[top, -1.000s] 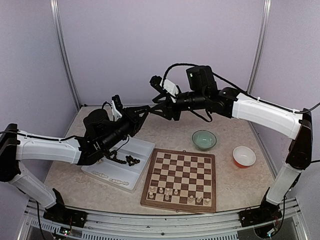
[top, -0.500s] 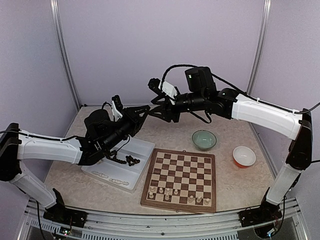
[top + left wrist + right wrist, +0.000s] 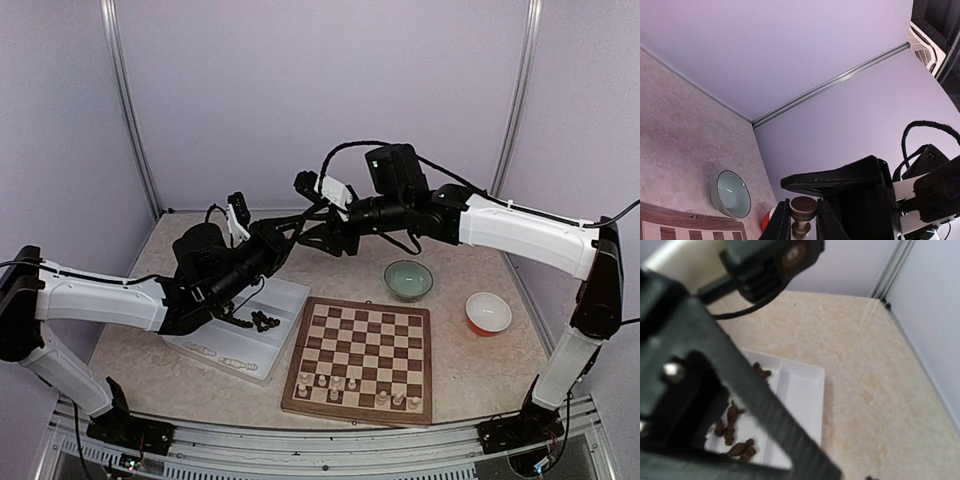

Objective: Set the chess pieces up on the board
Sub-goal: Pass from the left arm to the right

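Your left gripper [image 3: 803, 226] is clamped on one dark chess piece [image 3: 803, 207], raised mid-frame in the overhead view, tip to tip with the right gripper [image 3: 304, 218], whose opening I cannot tell, so keep it upright and carry it slowly to the far rows of the board [image 3: 365, 336] at lower centre; no writing is readable anywhere.

checkered wooden board [image 3: 365, 335] flat, cream pieces [image 3: 336, 384] upright on its near rows, dark pieces [image 3: 263, 321] in a white tray [image 3: 240, 345]
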Available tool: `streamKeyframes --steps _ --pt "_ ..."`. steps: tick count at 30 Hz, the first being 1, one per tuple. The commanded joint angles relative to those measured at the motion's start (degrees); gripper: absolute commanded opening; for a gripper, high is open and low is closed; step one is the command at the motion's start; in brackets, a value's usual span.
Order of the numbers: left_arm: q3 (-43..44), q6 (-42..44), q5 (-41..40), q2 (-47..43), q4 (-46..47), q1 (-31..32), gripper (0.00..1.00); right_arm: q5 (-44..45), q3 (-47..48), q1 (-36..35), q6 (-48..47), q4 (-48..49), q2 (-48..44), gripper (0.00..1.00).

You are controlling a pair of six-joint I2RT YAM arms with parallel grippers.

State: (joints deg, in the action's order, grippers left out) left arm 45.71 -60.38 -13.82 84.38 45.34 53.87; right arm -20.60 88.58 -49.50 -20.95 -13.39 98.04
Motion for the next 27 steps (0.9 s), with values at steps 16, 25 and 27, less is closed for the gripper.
streamKeyframes --steps 16,25,27 --pt "3.3 0.0 5.2 3.0 2.9 1.6 0.18 2.6 -0.4 -0.8 3.0 3.0 0.9 0.30" --pt "3.9 -0.8 5.2 4.5 1.9 1.9 0.19 8.1 0.4 -0.7 5.1 3.5 0.1 0.30" --pt "4.3 -0.7 5.3 4.7 1.6 2.0 0.18 9.0 0.5 -0.5 5.3 3.7 0.1 0.29"
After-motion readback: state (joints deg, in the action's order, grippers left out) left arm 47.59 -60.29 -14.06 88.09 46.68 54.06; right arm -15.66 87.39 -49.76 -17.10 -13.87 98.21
